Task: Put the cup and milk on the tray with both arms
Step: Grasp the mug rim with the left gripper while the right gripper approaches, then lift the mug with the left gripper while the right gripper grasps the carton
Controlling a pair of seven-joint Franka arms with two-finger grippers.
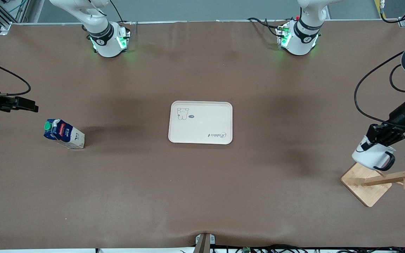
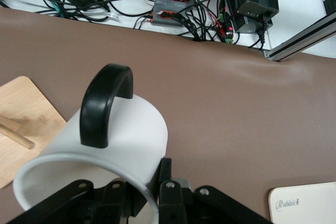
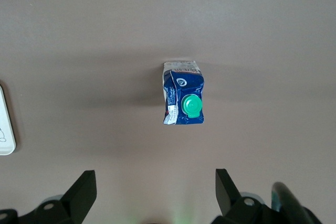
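Cup [image 1: 371, 157] in left gripper [image 1: 381, 135]

Script "Rabbit" on tray [image 1: 202, 121]; milk [image 1: 64, 134] label lettering unreadable.

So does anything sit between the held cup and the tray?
Nothing visible does. The left gripper is shut on the cup, held over the wooden rack base; only bare table lies between it and the tray.

Glossy white cup [image 2: 126, 135] (black handle), wooden rack [image 1: 366, 184], matt brown table [image 1: 202, 196]
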